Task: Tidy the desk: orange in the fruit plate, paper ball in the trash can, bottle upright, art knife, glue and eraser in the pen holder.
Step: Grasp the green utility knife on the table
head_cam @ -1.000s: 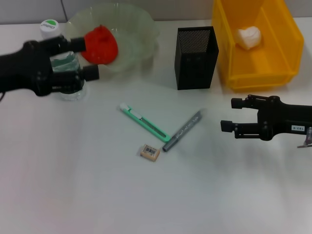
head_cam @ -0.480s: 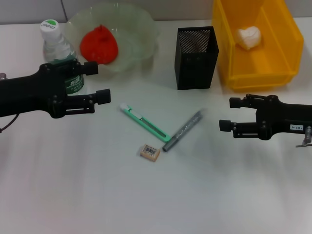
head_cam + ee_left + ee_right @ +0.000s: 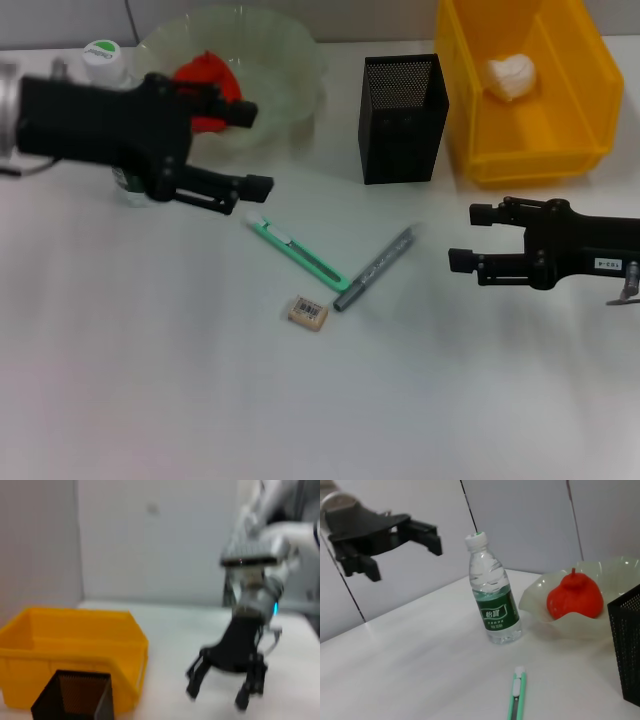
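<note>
The left gripper, jaws spread and empty, hides most of the upright bottle at its 9 o'clock; the right gripper is open too.

White desk surface seen from above, with a pale grey wall behind it, the wall marked by thin dark vertical seams between its panels

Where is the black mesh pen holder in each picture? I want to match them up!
Head view: the pen holder stands upright at the back of the table, between the fruit plate and the yellow bin.
Left wrist view: it sits at the bottom edge, just in front of the yellow bin.
Right wrist view: only its side shows, at the right edge, beside the fruit plate.
Shared landmark: the white table.
</note>
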Available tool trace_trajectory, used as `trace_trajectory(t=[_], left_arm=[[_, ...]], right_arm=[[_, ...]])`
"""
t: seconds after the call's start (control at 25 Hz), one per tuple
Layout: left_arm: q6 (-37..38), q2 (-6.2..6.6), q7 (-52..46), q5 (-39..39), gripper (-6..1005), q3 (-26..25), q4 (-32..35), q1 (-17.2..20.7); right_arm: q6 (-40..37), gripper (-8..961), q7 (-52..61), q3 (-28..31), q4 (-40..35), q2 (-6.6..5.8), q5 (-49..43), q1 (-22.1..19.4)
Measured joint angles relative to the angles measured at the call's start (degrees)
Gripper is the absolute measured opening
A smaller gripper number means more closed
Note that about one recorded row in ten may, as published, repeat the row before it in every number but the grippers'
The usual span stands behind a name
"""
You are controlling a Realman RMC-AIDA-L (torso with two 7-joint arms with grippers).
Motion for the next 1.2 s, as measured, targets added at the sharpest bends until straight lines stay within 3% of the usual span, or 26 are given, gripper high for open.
trace_trajectory(t=[0.12, 0.32, 0.64, 0.8, 1.2], left_arm=[[0.2, -0.86, -0.6, 7.5, 856, 1.0, 2.6, -4.5], [-0.9, -3.70, 0.0, 20.0, 855, 6.8, 7.6, -11.1], [-7.7, -4.44, -0.4, 26.6, 853, 24.7, 7.9, -17.1], [-13.0, -4.75, -0.4, 28.4, 853, 32.7, 6.0, -18.4], [-22.8, -4.81, -0.4, 30.0, 850, 45.6, -0.8, -19.7]], right_arm=[[0.0, 827, 0.0, 0.0, -0.1, -0.01, -0.2, -0.1], [0.4, 827, 0.8, 0.0, -0.3, -0.07, -0.6, -0.1], [1.9, 827, 1.1, 0.0, -0.1, -0.04, -0.7, -0.2], [2.1, 828, 1.1, 0.2, -0.1, 0.24, -0.7, -0.5], [3.8, 828, 1.1, 0.0, -0.2, 1.26, -0.6, -0.2]])
